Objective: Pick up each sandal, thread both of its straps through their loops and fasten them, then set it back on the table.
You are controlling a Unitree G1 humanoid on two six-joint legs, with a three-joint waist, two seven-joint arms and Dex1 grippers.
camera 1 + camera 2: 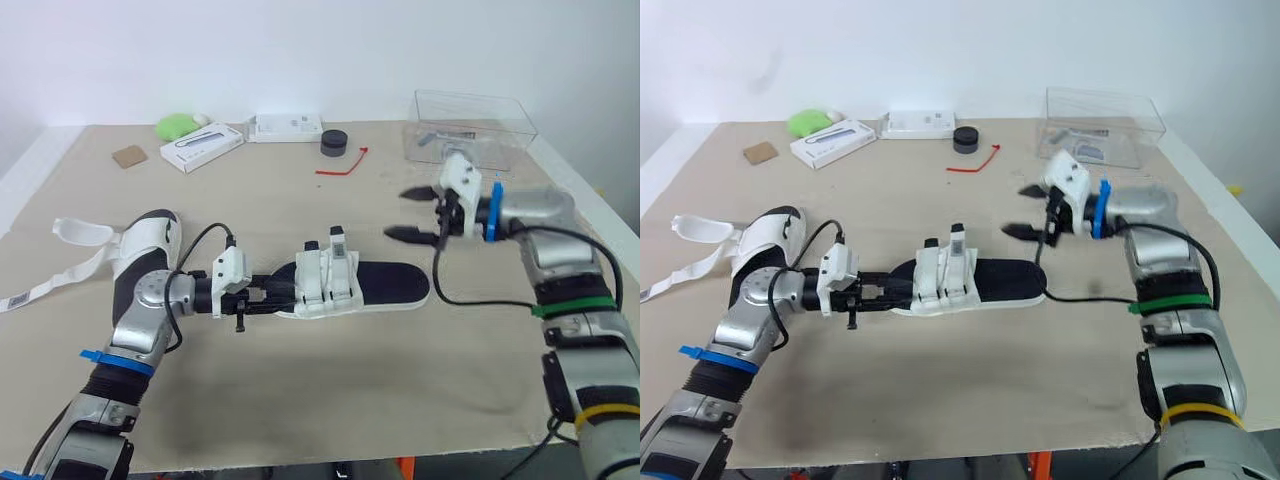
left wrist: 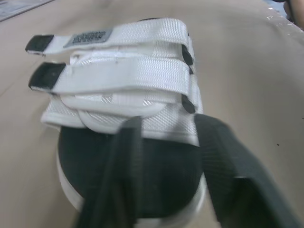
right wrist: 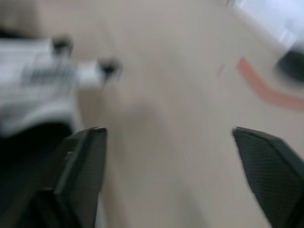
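Box [image 1: 500,112], clear, far right: small indistinct items [image 1: 440,138] inside; sandal [image 1: 385,285] mid-table.

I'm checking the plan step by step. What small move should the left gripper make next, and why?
Probably draw the left gripper back off the toe end of the centre sandal: it lies flat on the table with both straps folded across, while the other sandal has a strap trailing loose.

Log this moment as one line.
left gripper: at toe end of fastened sandal | right gripper: open, above table | second sandal: straps loose
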